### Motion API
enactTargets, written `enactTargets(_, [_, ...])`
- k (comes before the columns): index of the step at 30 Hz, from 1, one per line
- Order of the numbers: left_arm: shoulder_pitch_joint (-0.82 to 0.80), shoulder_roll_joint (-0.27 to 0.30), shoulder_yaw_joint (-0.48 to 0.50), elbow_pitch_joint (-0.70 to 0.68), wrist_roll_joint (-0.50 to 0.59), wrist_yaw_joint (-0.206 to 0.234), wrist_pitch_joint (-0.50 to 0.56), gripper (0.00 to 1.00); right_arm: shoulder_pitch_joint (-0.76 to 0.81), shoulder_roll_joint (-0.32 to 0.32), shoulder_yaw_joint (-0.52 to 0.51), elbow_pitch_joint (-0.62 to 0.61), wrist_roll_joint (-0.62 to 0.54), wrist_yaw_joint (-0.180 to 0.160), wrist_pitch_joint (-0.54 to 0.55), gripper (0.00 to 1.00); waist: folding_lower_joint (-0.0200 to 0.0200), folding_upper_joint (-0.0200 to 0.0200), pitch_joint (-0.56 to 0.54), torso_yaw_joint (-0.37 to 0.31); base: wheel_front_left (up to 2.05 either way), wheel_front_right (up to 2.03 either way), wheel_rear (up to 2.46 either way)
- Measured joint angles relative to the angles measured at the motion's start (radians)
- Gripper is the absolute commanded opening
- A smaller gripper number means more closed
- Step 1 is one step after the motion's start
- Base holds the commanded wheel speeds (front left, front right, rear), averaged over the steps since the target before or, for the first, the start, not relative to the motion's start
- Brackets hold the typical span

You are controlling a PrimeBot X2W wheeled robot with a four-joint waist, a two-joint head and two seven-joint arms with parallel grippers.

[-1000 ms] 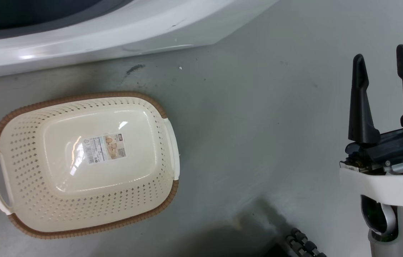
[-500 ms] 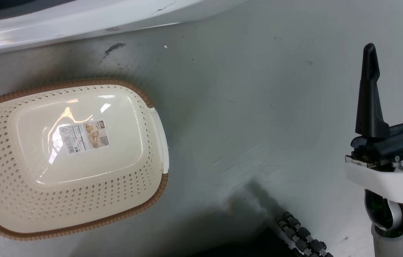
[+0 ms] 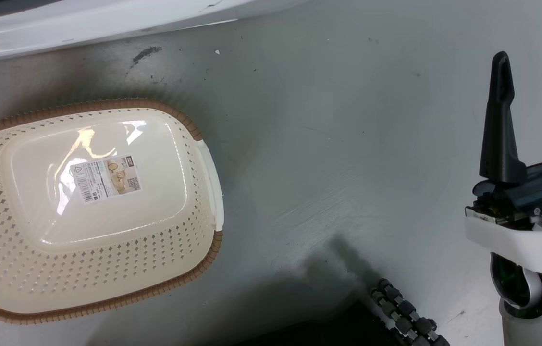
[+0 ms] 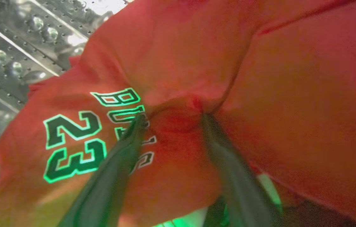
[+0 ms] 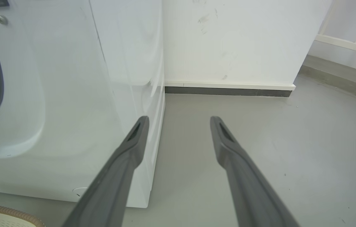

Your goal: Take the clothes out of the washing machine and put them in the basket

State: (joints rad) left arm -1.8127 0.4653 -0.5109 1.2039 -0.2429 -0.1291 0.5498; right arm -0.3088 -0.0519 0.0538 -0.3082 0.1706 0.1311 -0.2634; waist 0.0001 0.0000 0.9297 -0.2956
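The red clothes (image 4: 260, 78), printed "BULLS 23", lie against the perforated steel drum (image 4: 7, 47) of the washing machine (image 3: 83, 24). My left gripper (image 4: 171, 118) is pushed into them, its fingers closing on a fold of fabric bulging between the tips. The cream basket (image 3: 107, 104) sits on the floor at the left of the head view, holding only its label sticker. At the far right my right gripper (image 3: 533, 53) stands open and holds nothing. In the right wrist view this gripper (image 5: 179, 118) points at the washing machine's (image 5: 55, 94) right front corner, with the basket's rim (image 5: 4, 209) at bottom left.
The grey floor (image 3: 348, 144) stretches between the basket and my right arm. A black roller wheel of my base (image 3: 405, 317) shows at the bottom. A white wall (image 5: 228, 37) with a dark baseboard stands right of the machine.
The head camera has shifted, so the basket and the machine's front sit further left and up in the picture. The right gripper stays open and holds the same pose.
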Motion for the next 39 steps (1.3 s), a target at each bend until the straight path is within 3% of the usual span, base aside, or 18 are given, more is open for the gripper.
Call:
enactTargets(7, [0.009, 0.019, -0.031, -0.005, -0.039, 0.000, -0.083, 0.00, -0.006, 0.000, 0.003, 0.006, -0.011, 0.000, 0.000, 1.00, 0.0000, 0.0000, -0.010, 0.005, 0.00, 0.00, 0.00])
enactTargets(17, [0.138, 0.015, -0.063, -0.006, -0.112, 0.000, -0.305, 0.00, -0.008, 0.000, 0.011, 0.025, -0.032, 0.000, 0.000, 1.00, 0.0000, 0.0000, -0.107, 0.024, 0.00, 0.00, 0.00])
enactTargets(34, [0.507, -0.035, -0.193, -0.090, -0.296, 0.000, -0.639, 0.00, 0.096, 0.001, 0.030, 0.092, -0.102, 0.000, 0.000, 1.00, -0.0002, 0.0000, -0.379, 0.090, 0.00, 0.00, 0.00])
enactTargets(39, [0.665, -0.035, -0.249, -0.149, -0.337, 0.000, -0.750, 0.00, 0.179, 0.001, 0.039, 0.127, -0.125, 0.000, 0.000, 1.00, -0.0003, 0.0000, -0.519, 0.115, 0.00, 0.00, 0.00])
